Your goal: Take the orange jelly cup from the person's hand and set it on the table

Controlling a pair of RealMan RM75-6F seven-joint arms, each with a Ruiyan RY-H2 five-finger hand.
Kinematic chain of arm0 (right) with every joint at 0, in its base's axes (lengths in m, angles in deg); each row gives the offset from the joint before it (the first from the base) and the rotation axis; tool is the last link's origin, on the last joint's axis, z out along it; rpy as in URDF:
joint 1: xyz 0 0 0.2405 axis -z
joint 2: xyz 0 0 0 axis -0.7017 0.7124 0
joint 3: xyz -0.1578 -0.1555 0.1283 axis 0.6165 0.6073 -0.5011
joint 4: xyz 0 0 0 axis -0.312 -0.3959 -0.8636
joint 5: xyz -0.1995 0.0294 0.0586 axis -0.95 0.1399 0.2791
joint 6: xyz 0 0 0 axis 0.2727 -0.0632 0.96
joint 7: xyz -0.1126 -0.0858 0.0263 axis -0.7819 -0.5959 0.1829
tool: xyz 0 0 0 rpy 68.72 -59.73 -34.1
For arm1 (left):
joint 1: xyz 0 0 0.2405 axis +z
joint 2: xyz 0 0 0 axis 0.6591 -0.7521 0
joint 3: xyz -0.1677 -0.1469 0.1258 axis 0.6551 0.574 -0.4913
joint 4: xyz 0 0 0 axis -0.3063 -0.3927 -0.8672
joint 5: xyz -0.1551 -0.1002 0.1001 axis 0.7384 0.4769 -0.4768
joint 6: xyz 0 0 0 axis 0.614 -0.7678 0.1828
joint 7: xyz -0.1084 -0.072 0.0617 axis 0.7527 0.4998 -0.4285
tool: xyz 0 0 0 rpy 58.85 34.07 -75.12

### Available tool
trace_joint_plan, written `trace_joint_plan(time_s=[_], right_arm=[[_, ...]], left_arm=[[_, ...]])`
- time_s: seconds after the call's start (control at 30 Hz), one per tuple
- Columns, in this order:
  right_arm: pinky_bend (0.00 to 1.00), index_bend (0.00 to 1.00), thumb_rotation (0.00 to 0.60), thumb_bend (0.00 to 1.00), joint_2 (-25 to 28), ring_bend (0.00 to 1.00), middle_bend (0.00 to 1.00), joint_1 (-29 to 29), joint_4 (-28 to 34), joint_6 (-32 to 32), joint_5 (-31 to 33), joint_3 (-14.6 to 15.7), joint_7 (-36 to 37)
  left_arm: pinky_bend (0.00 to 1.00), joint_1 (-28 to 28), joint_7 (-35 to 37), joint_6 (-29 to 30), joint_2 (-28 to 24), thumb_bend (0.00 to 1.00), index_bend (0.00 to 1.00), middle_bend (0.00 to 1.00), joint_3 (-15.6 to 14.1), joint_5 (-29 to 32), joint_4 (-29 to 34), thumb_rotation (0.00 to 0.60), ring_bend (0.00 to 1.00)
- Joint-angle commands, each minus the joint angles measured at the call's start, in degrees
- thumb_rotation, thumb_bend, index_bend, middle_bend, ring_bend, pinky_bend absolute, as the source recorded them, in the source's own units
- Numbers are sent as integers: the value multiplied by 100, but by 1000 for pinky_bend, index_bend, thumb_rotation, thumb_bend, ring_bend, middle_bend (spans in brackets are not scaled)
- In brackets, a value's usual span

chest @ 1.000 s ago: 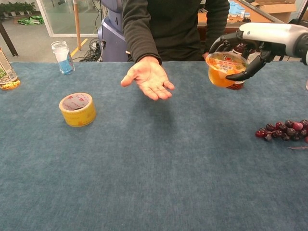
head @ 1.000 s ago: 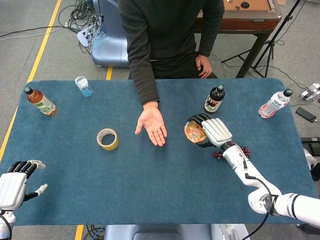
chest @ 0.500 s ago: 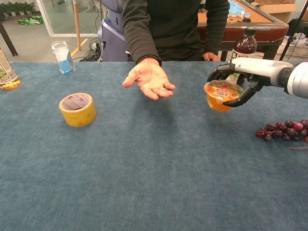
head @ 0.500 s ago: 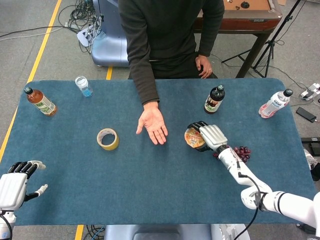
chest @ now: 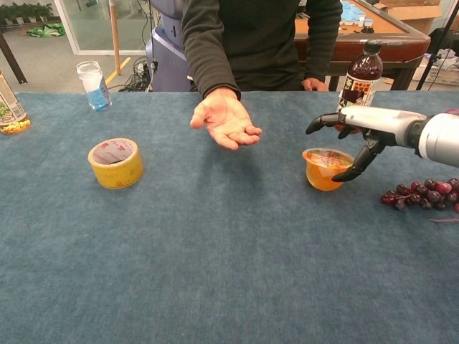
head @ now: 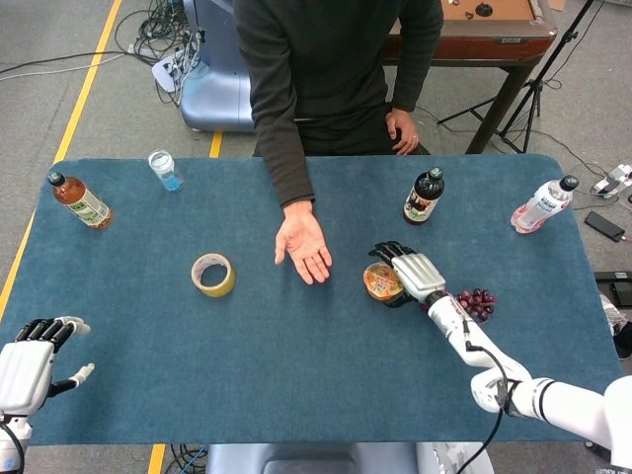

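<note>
- the jelly cup (chest: 326,168) is sitting upright on the table (chest: 215,272), between the person's hand (chest: 224,122) and the grapes (chest: 423,193).
- the right hand (chest: 353,136) is arching over the cup, fingers spread; whether it is gripping the cup is unclear.
- the left hand (head: 28,363) is hovering open at the table's near left corner.

White arms, silver-backed right hand (head: 415,275) with black fingers, thin black cable, possibly.

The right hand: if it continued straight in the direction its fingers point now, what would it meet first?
Probably the person's wrist. The right hand points up-left in the head view, past the orange jelly cup beside it. The person's wrist lies on that line, the dark bottle to its side, though depth is unclear.
</note>
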Motion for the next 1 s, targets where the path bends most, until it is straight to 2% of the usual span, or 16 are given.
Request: trace_joint_plan(time_s=[0.03,0.37,0.6,0.8,1.0], right_arm=[[121,89,600,109,132,0,39,72,170,167,-45,-31,-93],[121,89,600,110,1113,0,74,726,1626,1416,-155,44,-1010],[121,89,600,110,1866,0,80,1416,2674,2379,-227,253,-1578],[121,90,600,111,2290,0,80,2080,3132,3148,-586,555,-1645],[121,89,600,111,2412,0,102,2737,3196,3919,-1054,806,-1476]], left_arm=[[217,-7,-4,-4,4,171,399,348,5,-1,-1,600,291],[217,-34,30,-28,0,171,399,348,47,52,-38,600,291],[217,-97,64,-106,47,171,399,348,75,77,-99,600,291],[217,-144,90,-148,96,171,399,348,92,79,-141,600,291],[217,-184,87,-168,135,171,399,348,105,67,-144,600,291]])
